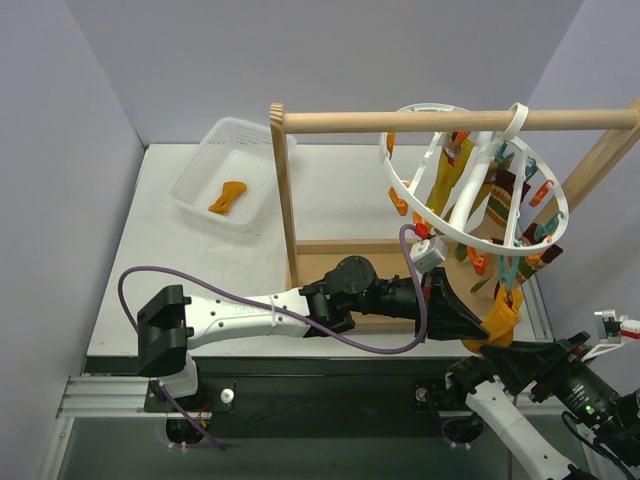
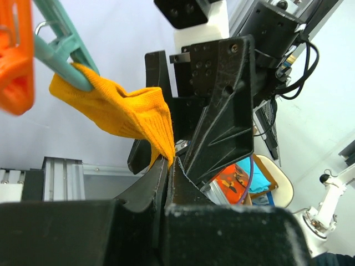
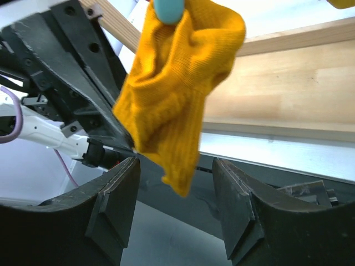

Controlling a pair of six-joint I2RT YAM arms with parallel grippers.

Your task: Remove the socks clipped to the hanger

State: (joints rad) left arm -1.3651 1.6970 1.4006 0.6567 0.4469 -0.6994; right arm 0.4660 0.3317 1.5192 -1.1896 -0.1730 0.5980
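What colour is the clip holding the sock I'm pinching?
Teal; the clip bites the orange sock, clearest in the left wrist view.

Basket (image 1: 190, 185) sits far left on the table (image 1: 200, 290), loose sock (image 1: 228, 196) in it. Rack (image 1: 285, 200) stands to its right, hanger (image 1: 400, 185) hung on its rod. Left hand (image 2: 168, 166) is below the hanger's near edge at a clipped sock (image 1: 503, 315), right hand (image 3: 176, 208) just in front.

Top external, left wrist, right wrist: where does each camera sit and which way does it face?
Top external: above and behind the bases, looking down on table, hanger and both arms.
Left wrist: on the left arm, looking along the shut left hand pinching the mustard sock.
Right wrist: on the right arm, looking past the open right hand at that sock.
Shared: both wrist views show that sock and teal clip.
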